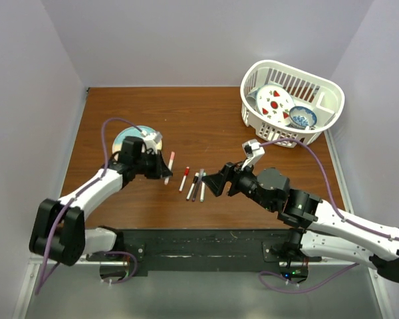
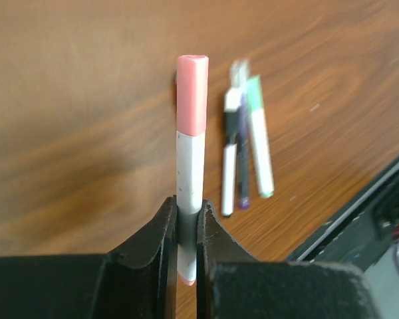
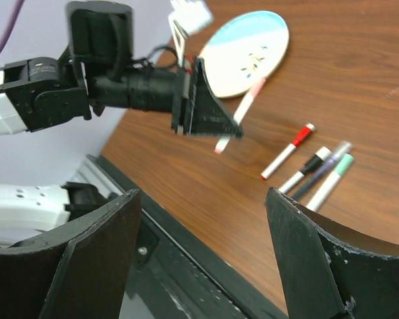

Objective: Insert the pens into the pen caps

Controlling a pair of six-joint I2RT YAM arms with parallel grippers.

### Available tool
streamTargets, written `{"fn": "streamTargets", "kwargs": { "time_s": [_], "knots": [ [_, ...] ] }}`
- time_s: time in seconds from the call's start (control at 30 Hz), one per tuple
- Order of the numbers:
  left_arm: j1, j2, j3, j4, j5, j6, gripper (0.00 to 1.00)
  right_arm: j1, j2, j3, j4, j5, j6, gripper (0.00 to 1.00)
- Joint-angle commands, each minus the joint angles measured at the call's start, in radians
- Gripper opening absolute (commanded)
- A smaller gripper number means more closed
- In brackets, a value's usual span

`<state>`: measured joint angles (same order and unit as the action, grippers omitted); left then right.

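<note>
Clenched left gripper [image 2: 186, 209] mid-barrel on the pink-capped pen [image 2: 189, 159], had right gripper [image 3: 201, 196] spread wide, empty.
Held it off the glossy wood-grain table [image 1: 120, 113], guessing to keep both ends free; spotted four other slim pens [image 3: 287, 153] lined up between the arms, smooth plastic caps [image 3: 303, 135] apparently on.

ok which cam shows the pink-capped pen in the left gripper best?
Left wrist: the pen is large and centred, clamped in the left gripper, pink cap at its far end. Top external shows it tiny; right wrist shows it blurred, tilted, near the plate.
</note>
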<state>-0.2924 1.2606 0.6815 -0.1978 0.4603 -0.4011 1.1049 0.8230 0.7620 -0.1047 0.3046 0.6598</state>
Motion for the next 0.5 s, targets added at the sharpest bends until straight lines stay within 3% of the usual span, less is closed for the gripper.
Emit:
{"fn": "streamTargets", "kwargs": {
  "time_s": [0.0,0.27,0.4,0.47],
  "knots": [
    [-0.076,0.075,0.003,0.000,-0.126,-0.016,0.00,-0.002,-0.039,0.022,-0.050,0.054,-0.048,0.79],
    [-0.103,0.256,0.001,0.032,-0.161,-0.070,0.03,0.000,-0.111,0.005,-0.075,0.083,-0.069,0.79],
    [-0.106,0.260,0.000,0.035,-0.163,-0.076,0.33,0.000,-0.117,0.005,-0.075,0.083,-0.074,0.80],
    [-0.106,0.246,0.000,0.026,-0.164,-0.081,0.40,0.001,-0.113,0.003,-0.075,0.083,-0.074,0.80]
  ]
}}
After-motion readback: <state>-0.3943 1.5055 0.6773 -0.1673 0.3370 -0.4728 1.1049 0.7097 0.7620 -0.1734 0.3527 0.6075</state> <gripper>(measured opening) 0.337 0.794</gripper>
